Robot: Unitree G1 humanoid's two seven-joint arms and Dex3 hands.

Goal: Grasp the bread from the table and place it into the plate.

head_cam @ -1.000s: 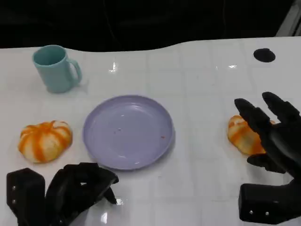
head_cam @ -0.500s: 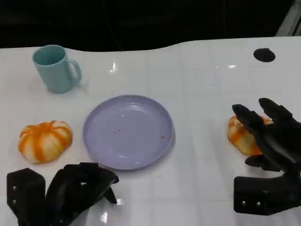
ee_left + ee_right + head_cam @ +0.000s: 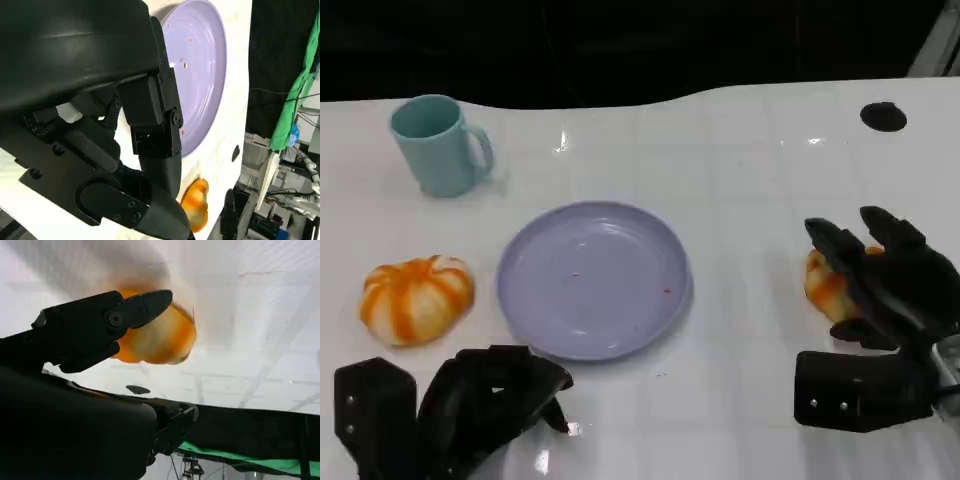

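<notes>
Two orange-and-white bread rolls lie on the white table. One bread (image 3: 416, 299) lies left of the lilac plate (image 3: 592, 280), which has nothing on it. The other bread (image 3: 826, 285) lies to the plate's right, half hidden under my right hand (image 3: 885, 285). That hand arches over it with fingers spread. In the right wrist view a finger (image 3: 107, 320) reaches across this bread (image 3: 162, 340); I cannot tell whether it touches. My left hand (image 3: 485, 400) rests near the front edge with fingers curled in and nothing in them. The left wrist view shows the plate (image 3: 200, 65) and the far bread (image 3: 196, 205).
A light blue mug (image 3: 440, 146) stands at the back left. A round black mark (image 3: 882, 116) sits on the table at the back right. The table's far edge meets a dark background.
My right hand has come down and drawn left and nearer, so it covers more of the right bread. The left hand, plate, mug and left bread have not moved.
</notes>
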